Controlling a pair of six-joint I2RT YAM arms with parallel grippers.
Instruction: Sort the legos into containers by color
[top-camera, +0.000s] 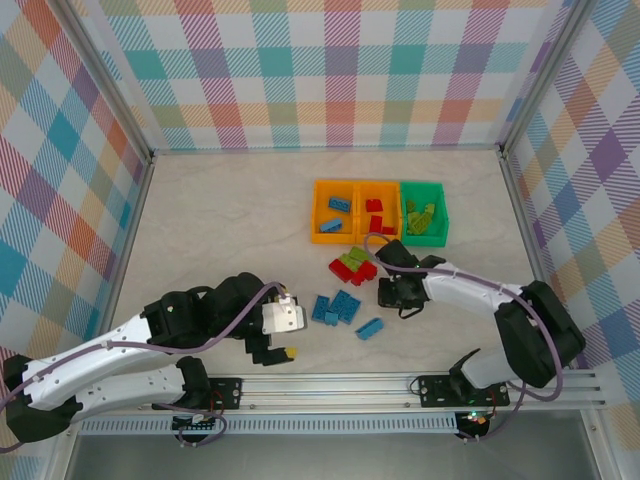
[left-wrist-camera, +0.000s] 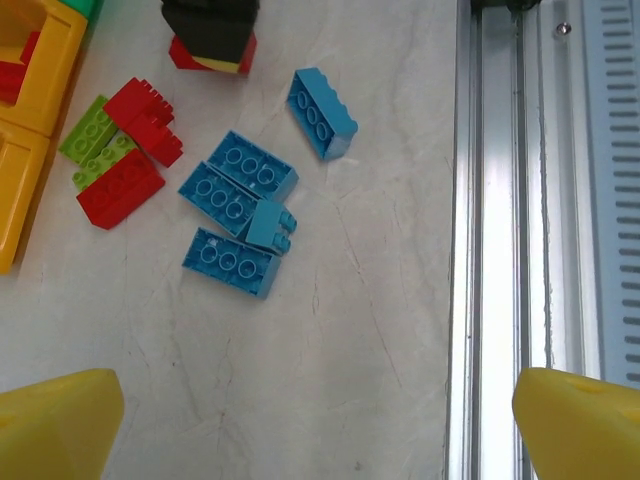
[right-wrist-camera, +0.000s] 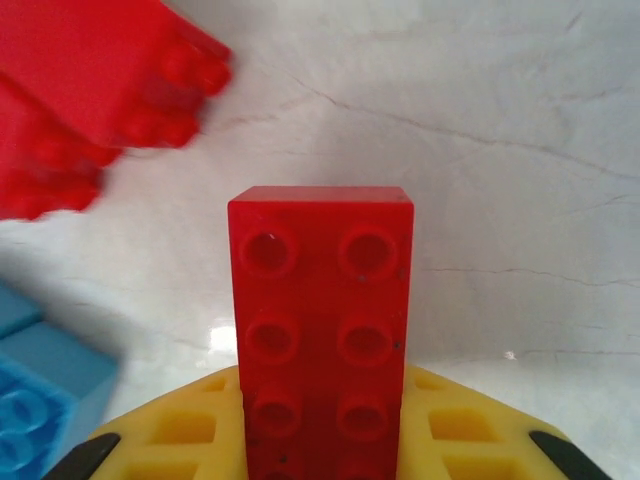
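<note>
Legos (top-camera: 336, 307) were seen scattered on the pale table (top-camera: 220, 220) in front of three containers (top-camera: 358, 240), which were set in a row and touching side to side. Blue pieces had been placed in the left orange bin (top-camera: 316, 214), red ones in the middle orange bin (top-camera: 379, 184), and olive-green ones in the green bin (top-camera: 443, 214) on the right. Just before the bins a small heap of red and green bricks (top-camera: 352, 264) was piled. Nearer the arms, four blue bricks (left-wrist-camera: 238, 172) were bunched together, and a fifth blue brick (left-wrist-camera: 322, 112) was set a little apart from them.

The right gripper (top-camera: 393, 297) was lowered to the table just beside the heap. Its yellow pads (right-wrist-camera: 460, 420) were pressed against the two long sides of a red brick (right-wrist-camera: 320, 330), whose studs were turned toward the wrist camera. Whether the brick was raised off the surface could not be told. The left gripper (left-wrist-camera: 320, 425) was held above the table near the blue bricks, with its yellow fingertips (left-wrist-camera: 55, 425) spread wide apart over bare surface.
</note>
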